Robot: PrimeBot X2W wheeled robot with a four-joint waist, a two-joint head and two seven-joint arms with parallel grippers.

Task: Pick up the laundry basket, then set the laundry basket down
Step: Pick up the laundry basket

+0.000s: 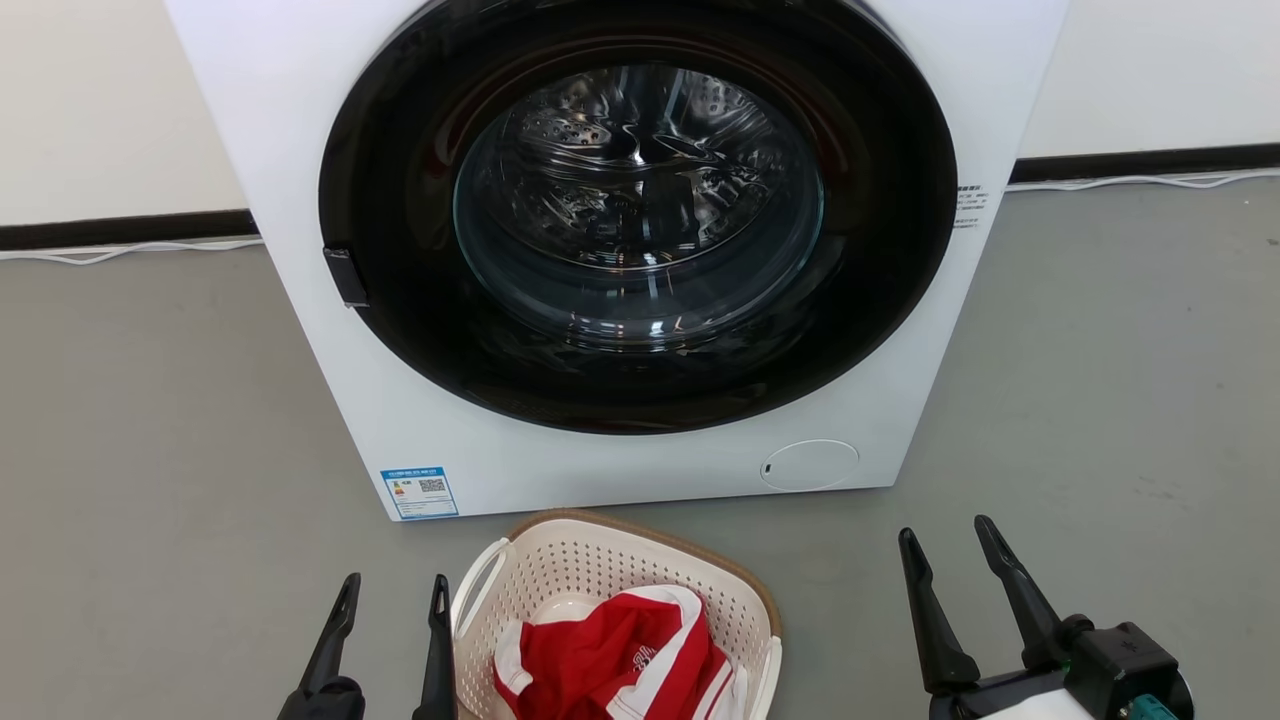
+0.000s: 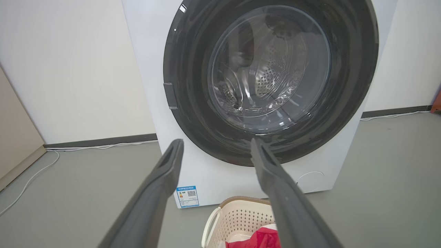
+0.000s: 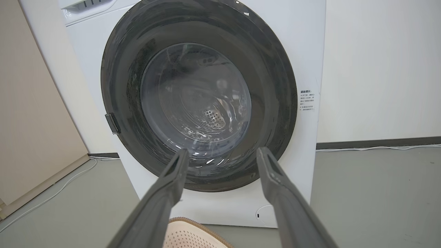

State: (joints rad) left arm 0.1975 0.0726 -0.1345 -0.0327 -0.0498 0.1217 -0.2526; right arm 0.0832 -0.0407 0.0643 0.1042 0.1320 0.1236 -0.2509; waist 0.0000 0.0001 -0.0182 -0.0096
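Head view looks down on a grey floor (image 1: 150, 450) where the laundry basket (image 1: 610, 565) stands just in front of a white front-loading washing machine (image 1: 560, 470), low and centred in the picture. The basket lies between the two grippers. The left gripper (image 1: 396, 582) is just beside the basket's left loop handle (image 1: 472, 585), with its two long dark fingers spread apart and nothing between them. The right gripper (image 1: 946, 540) is well apart from the basket on the other side, also spread and empty. The left arm is therefore clearly nearer. The handles face left and right, one toward each gripper. The bottom edge of the picture cuts off the basket's near end, so its long axis cannot be told. The basket is cream-white plastic with rounded corners, walls pierced by rows of small holes, and a brown woven-look rim. A crumpled red and white garment (image 1: 600, 665) lies inside it. Behind, the machine's round door (image 1: 640, 200) has a glossy black ring around clear bulging glass, and the dimpled steel drum shows through. Judging from this, a two-handed lift would need the right gripper to come much further inward.
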